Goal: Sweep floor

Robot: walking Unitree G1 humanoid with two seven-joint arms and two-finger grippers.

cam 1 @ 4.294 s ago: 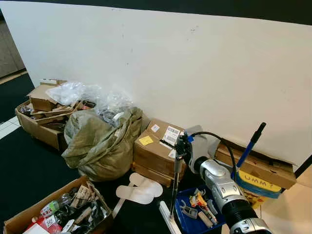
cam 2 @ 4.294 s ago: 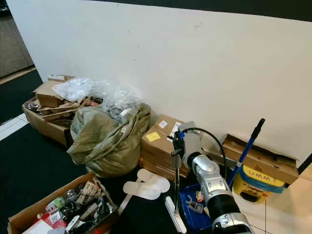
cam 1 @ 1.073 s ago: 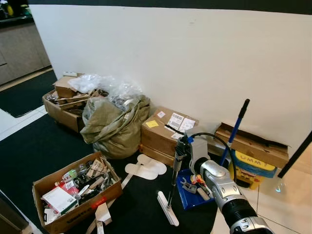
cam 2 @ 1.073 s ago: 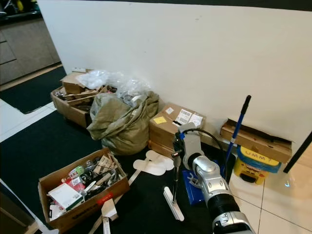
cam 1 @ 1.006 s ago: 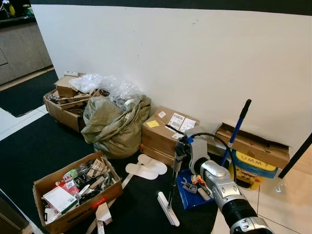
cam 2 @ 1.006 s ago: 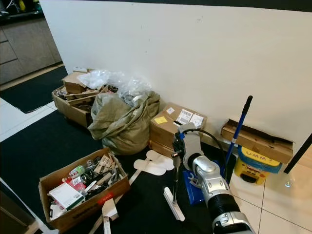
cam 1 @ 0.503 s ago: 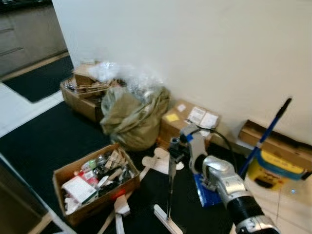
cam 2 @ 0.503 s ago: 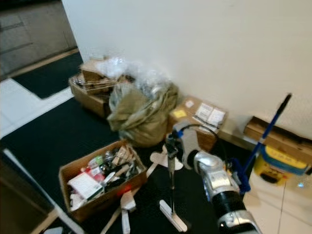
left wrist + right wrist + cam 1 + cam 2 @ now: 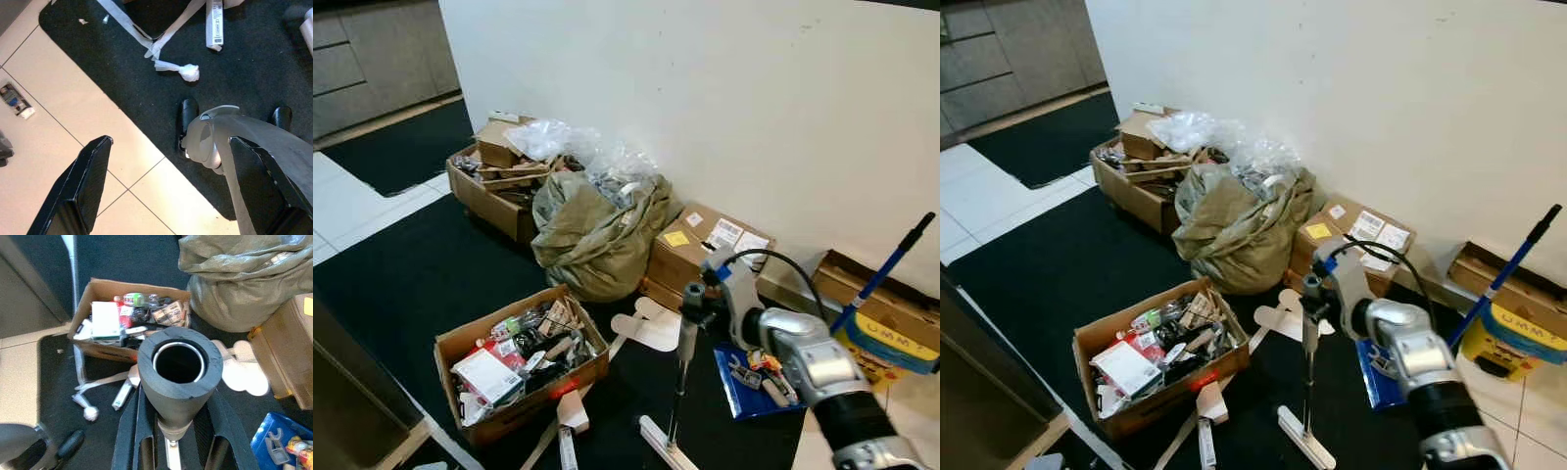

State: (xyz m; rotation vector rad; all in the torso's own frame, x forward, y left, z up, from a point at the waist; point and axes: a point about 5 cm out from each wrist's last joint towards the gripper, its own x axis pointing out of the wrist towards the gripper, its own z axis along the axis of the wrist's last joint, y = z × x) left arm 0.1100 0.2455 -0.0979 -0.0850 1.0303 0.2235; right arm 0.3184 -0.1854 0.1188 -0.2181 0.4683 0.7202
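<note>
While right gripper [image 9: 171, 450] fingers clamp broom [image 9: 682, 364] | head cut off | left gripper [image 9: 171, 191] fingers apart

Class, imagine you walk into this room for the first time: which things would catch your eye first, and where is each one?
The right gripper stands out in front, shut on the upright sweeper handle, whose white head rests on the black mat. Behind it a bulging olive sack slumps against the white wall between cardboard boxes. Nearer, on the mat's left, sits an open box of clutter.
</note>
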